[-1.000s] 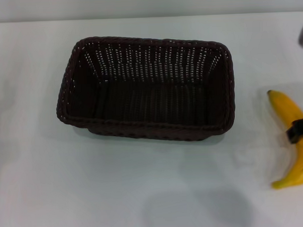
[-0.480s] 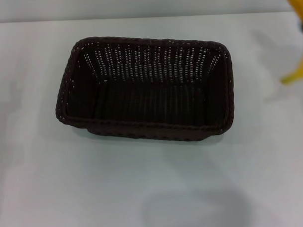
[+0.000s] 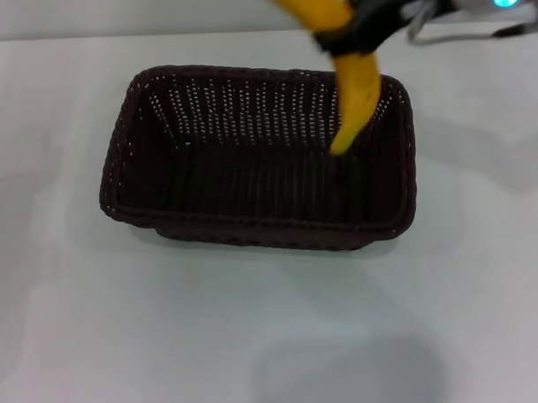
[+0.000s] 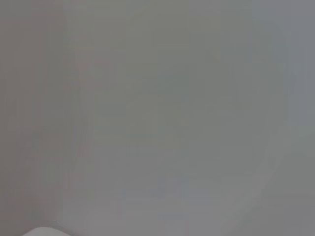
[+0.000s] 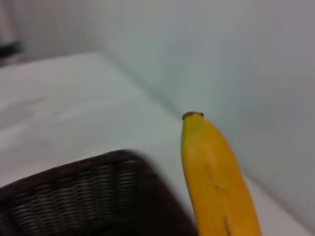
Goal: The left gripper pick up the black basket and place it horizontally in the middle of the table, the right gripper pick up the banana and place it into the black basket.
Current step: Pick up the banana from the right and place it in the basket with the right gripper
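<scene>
Clamping the curved yellow banana [image 3: 348, 70], the right gripper [image 3: 358, 30] hung over the dark woven rectangular basket [image 3: 259, 158] mid-table. Dropped from there, the fruit might bounce off the apparently close far rim.

The white counter [image 3: 256, 343] carries one thing directly: the black basket [image 3: 261, 224]. It sits lengthwise near the middle (open side up).
</scene>
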Available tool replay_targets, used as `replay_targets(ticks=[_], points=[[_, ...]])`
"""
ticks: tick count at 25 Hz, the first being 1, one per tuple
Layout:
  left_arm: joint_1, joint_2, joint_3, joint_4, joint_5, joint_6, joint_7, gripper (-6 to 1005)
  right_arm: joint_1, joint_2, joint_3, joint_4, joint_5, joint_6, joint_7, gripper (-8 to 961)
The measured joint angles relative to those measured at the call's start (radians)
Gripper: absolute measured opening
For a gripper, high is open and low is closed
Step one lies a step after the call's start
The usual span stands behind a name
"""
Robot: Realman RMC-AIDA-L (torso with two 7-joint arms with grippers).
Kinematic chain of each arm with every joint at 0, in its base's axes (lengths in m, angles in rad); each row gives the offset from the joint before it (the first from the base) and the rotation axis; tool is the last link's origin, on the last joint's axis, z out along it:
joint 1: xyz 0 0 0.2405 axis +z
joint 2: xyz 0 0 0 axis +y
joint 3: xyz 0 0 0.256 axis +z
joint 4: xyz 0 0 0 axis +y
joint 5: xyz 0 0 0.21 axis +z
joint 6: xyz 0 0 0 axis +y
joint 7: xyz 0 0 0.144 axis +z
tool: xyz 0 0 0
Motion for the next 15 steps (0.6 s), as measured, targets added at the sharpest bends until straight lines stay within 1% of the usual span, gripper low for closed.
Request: replay_targets(ticks=[5,7,10,13,14,15], points=[[0.0,0.0,-0.001,-0.004,-0.002,0.001,0.0,733,0.023,0.001,-0.042,-0.129,0.199,-0.004,-0.237,520],[0.001,0.0,-0.001,-0.007,-0.009,0.001,0.0,733,0.027,0.001,-0.059,-0.152,0.218,-0.007,-0.271,522],[0.0,0.0,-0.001,-0.015,-0.015,0.0,0.0,733,0.013,0.001,-0.073,-0.16,0.214,-0.032,-0.287,526],[0.001,0.0,-0.001,-0.019,-0.017,0.0,-0.003,733,-0.02,-0.001,-0.058,-0.138,0.222,-0.041,-0.306,529],[0.001,0.0,-0.001,-0.019,-0.017,-0.001,-0.004,733,-0.042,-0.001,-0.042,-0.119,0.228,-0.045,-0.313,530],[0.001,-0.001,-0.001,-0.02,-0.017,-0.002,-0.006,733,-0.057,0.0,-0.03,-0.105,0.231,-0.048,-0.317,650]])
